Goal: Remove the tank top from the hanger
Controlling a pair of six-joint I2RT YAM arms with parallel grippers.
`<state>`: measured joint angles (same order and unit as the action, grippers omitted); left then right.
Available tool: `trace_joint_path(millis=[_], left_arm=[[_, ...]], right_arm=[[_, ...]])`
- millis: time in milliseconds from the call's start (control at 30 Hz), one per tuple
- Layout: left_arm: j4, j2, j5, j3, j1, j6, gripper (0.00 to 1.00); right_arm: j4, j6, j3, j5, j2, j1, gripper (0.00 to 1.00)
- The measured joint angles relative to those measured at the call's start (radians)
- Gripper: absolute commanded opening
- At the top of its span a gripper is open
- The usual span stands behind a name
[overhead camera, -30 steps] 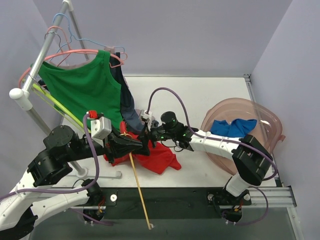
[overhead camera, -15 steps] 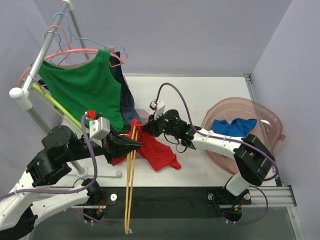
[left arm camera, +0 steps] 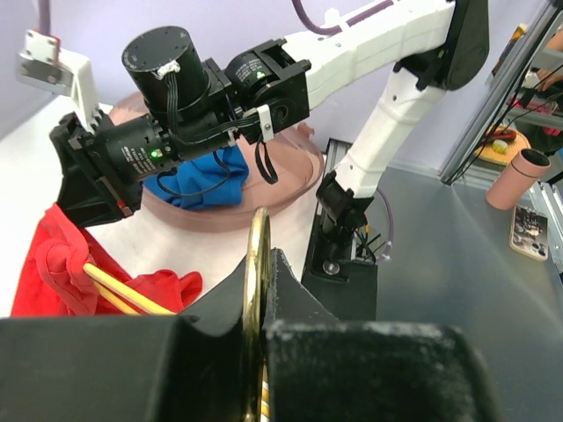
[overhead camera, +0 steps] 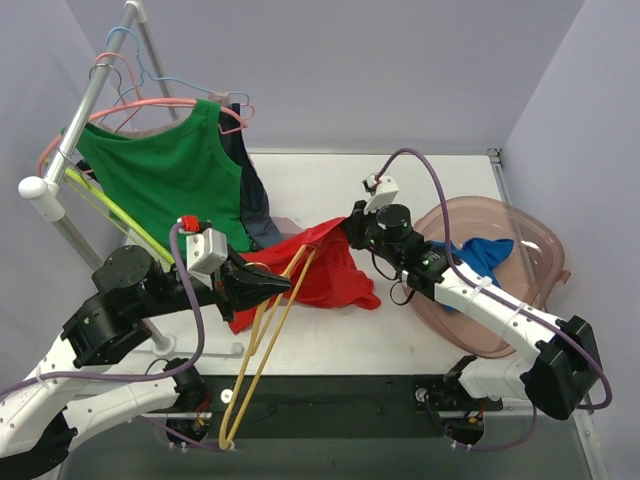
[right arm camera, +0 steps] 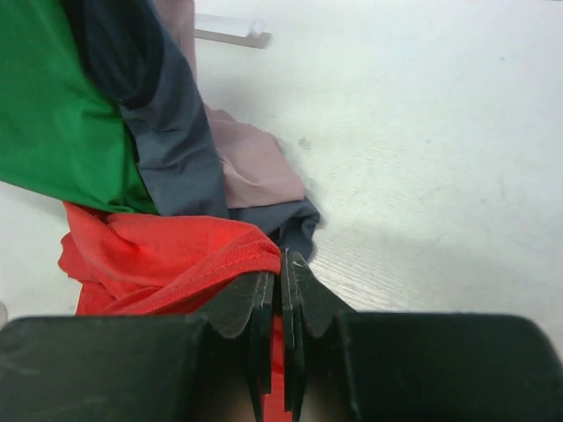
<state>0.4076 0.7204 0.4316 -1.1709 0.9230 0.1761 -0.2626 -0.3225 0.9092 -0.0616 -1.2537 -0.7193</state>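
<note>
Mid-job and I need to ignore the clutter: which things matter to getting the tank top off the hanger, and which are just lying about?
In the job: red tank top, yellow hanger, left gripper shut on the hanger, right gripper shut on the top.
Lying about: green tank top, dark grey garment, blue cloth, pink basin, rack.

The left arm bends in from the left, and the left gripper points right with its jaws clamped on the hanger. The right arm stretches out long toward the left. The right gripper is pinched tight on the tank top.
</note>
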Motion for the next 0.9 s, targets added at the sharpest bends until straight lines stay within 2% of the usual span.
trace_joint_path(millis=[500,767,900], left_arm=[[-0.014,0.013,0.031,0.000,0.000,0.007,0.00],[-0.010,-0.004,-0.007,0.000,0.000,0.012,0.00],[0.013,0.015,-0.027,0.000,0.000,0.001,0.00]], right_arm=[[0.167,-0.054,0.016,0.011,0.015,0.159,0.00],[0.245,-0.053,0.108,0.024,0.041,0.169,0.00],[0.339,-0.049,0.225,0.004,0.090,0.170,0.00]])
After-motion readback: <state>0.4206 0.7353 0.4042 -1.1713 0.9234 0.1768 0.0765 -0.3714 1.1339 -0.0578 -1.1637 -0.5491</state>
